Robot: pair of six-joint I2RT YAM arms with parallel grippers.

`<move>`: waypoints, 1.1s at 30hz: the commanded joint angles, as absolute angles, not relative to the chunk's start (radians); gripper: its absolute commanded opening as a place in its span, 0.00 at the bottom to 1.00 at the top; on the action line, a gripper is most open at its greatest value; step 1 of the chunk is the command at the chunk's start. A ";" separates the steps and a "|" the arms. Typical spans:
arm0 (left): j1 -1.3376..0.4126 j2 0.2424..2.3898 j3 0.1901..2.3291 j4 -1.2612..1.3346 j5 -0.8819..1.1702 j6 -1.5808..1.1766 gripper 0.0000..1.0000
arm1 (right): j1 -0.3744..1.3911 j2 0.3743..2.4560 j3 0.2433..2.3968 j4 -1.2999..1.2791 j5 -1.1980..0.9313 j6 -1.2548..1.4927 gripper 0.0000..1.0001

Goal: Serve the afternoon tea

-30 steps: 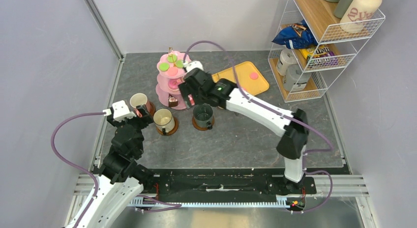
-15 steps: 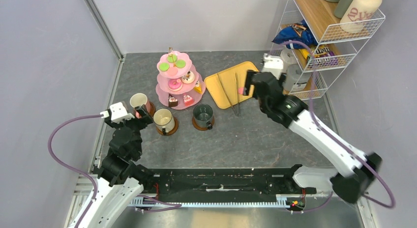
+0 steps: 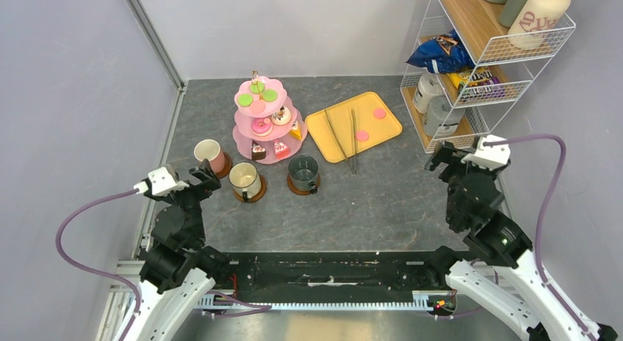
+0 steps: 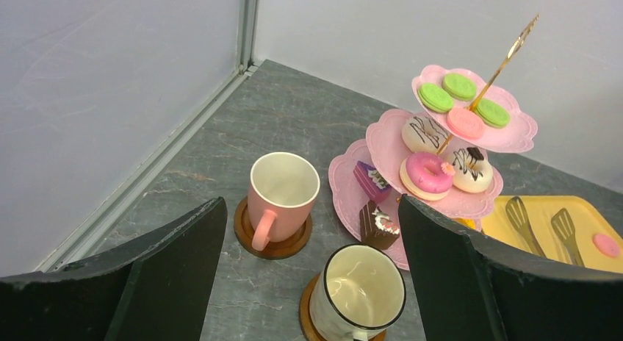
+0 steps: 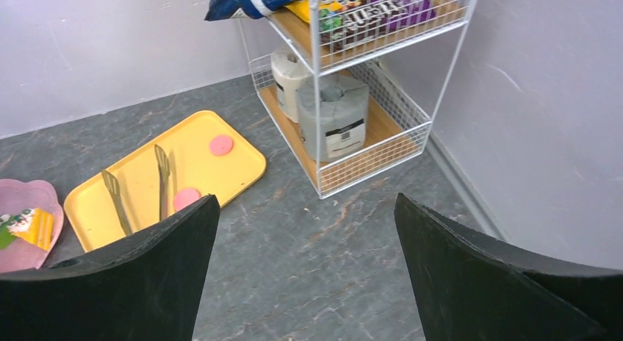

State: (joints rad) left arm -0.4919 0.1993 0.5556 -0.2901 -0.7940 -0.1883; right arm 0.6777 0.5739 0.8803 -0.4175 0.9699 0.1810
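Tabletop (image 3: 367,209) between left gripper (image 3: 201,178) and right gripper (image 3: 445,161) — mugs (image 3: 245,179) toward left edge.

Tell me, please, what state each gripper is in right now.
Left gripper: open, holding nothing.
Right gripper: open, holding nothing.

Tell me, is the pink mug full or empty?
Empty. The pink mug stands upright on its saucer, and its pale inside shows nothing in it.

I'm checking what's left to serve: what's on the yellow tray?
The yellow rectangular tray holds metal tongs and two round pink macarons. Nothing covers it from above.
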 commanded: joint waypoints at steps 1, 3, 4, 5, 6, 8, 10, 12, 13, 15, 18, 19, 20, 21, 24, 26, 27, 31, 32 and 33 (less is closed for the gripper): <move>-0.488 0.139 0.557 -0.272 -0.859 -0.155 0.94 | 0.679 0.468 0.826 -0.356 1.007 0.039 0.97; -0.488 0.104 0.554 -0.278 -0.866 -0.151 0.94 | 0.678 0.439 0.804 -0.334 1.007 -0.004 0.97; -0.488 0.084 0.549 -0.279 -0.870 -0.148 0.94 | 0.678 0.431 0.792 -0.325 1.008 -0.034 0.97; -0.488 0.067 0.542 -0.274 -0.871 -0.144 0.94 | 0.679 0.424 0.780 -0.312 1.009 -0.048 0.97; -0.488 0.054 0.535 -0.266 -0.872 -0.143 0.95 | 0.678 0.423 0.763 -0.298 1.017 -0.060 0.97; -0.488 0.034 0.515 -0.243 -0.872 -0.141 0.95 | 0.678 0.423 0.735 -0.268 1.016 -0.064 0.97; -0.489 0.027 0.506 -0.226 -0.867 -0.142 0.95 | 0.678 0.433 0.728 -0.249 0.996 -0.084 0.97; -0.486 0.028 0.500 -0.213 -0.868 -0.132 0.95 | 0.678 0.446 0.727 -0.229 0.993 -0.111 0.97; -0.486 0.029 0.496 -0.205 -0.866 -0.124 0.95 | 0.678 0.447 0.723 -0.222 1.001 -0.120 0.97; -0.486 0.025 0.487 -0.182 -0.864 -0.108 0.95 | 0.678 0.441 0.715 -0.206 1.011 -0.126 0.97; -0.484 0.009 0.473 -0.153 -0.844 -0.092 0.95 | 0.678 0.427 0.700 -0.184 1.013 -0.127 0.97; -0.481 0.009 0.470 -0.145 -0.841 -0.092 0.95 | 0.678 0.427 0.697 -0.180 1.015 -0.129 0.97; -0.480 0.009 0.468 -0.141 -0.839 -0.093 0.95 | 0.677 0.427 0.695 -0.176 1.018 -0.130 0.97; -0.478 0.009 0.468 -0.140 -0.836 -0.094 0.96 | 0.676 0.429 0.693 -0.172 1.020 -0.132 0.97; -0.474 0.008 0.468 -0.140 -0.833 -0.093 0.95 | 0.672 0.436 0.695 -0.170 1.019 -0.130 0.97; -0.473 0.009 0.466 -0.138 -0.831 -0.094 0.96 | 0.668 0.437 0.696 -0.169 1.020 -0.126 0.97; -0.472 0.009 0.464 -0.137 -0.830 -0.092 0.96 | 0.667 0.436 0.696 -0.169 1.020 -0.123 0.97; -0.466 -0.006 0.459 -0.127 -0.814 -0.087 0.96 | 0.663 0.427 0.693 -0.159 1.026 -0.118 0.99; -0.463 -0.006 0.459 -0.127 -0.809 -0.087 0.96 | 0.661 0.425 0.692 -0.157 1.026 -0.117 0.99; -0.462 -0.006 0.459 -0.127 -0.806 -0.087 0.96 | 0.660 0.425 0.691 -0.156 1.024 -0.117 0.99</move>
